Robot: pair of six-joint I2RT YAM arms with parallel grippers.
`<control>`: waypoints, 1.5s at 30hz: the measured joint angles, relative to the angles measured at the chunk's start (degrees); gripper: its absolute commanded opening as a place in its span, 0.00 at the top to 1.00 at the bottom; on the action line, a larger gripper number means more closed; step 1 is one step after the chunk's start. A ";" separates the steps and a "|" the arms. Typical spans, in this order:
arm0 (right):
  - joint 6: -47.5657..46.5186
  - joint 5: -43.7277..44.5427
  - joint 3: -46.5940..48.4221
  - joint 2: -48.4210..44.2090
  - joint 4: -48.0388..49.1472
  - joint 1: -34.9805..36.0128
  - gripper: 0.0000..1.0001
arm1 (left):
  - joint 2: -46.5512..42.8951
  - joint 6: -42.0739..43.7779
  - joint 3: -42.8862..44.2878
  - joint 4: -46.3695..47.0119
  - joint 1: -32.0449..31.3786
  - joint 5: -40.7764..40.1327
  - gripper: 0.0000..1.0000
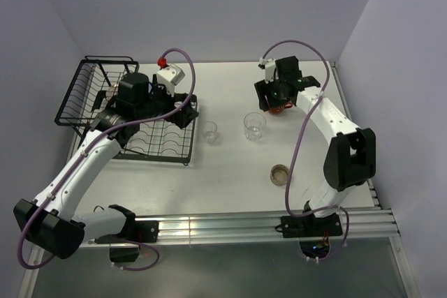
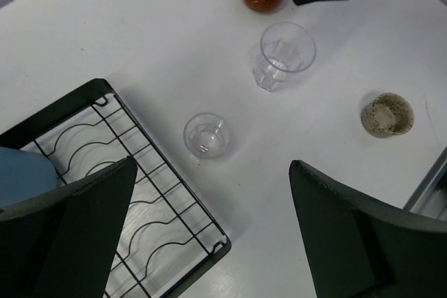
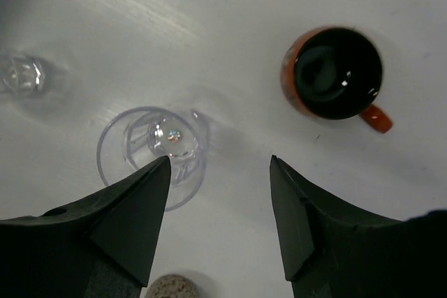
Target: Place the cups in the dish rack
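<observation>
The right gripper point(image 3: 218, 172) is hovering wide open beside the larger clear glass point(image 3: 140, 137), which is standing well right of the dish rack point(image 2: 94, 88). It looks light, stiff, slick and breakable, so I'd pinch its wall at the rim. The left gripper point(image 2: 213, 172) is gaping empty over the dish rack's edge.

Four cups on the tabletop point(image 1: 230, 172), one blue tumbler at the dish rack

The black wire dish rack point(image 1: 84, 95) sits at the far left, its taller basket outermost and its flat slotted tray inward. A blue tumbler point(image 2: 21, 172) shows only partly at the tray. A small clear glass point(image 1: 209, 131) stands upright just beside the tray's right edge, with a larger clear glass point(image 1: 254, 125) near it. Farther back stands a dark orange cup point(image 3: 335, 71), glossy black inside. A low speckled brownish cup point(image 1: 280, 174) stands well apart, nearer the front.
</observation>
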 measured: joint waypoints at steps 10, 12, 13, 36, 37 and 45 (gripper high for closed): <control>0.39 -2.34 0.00 6.88 -4.35 0.00 0.42 | 1.70 -4.44 0.00 -1.09 2.45 5.14 0.01; 0.55 -2.62 0.00 7.98 -4.33 0.00 0.43 | 1.84 -4.76 0.00 -1.07 2.73 5.27 0.01; 0.63 -2.75 0.00 8.63 -4.33 0.00 0.44 | 1.92 -4.96 0.00 -1.09 2.95 5.31 0.01; -0.17 0.33 -5.84 -1.68 3.96 0.31 1.00 | 4.39 -10.82 1.88 -1.44 8.48 8.52 0.01; -0.70 0.83 -6.03 -4.20 5.27 0.31 1.00 | 4.50 -11.47 2.80 -1.60 8.92 9.38 0.01; -7.65 3.85 -8.68 -21.66 17.44 2.01 1.00 | 4.42 -18.95 6.93 0.81 12.94 17.31 0.01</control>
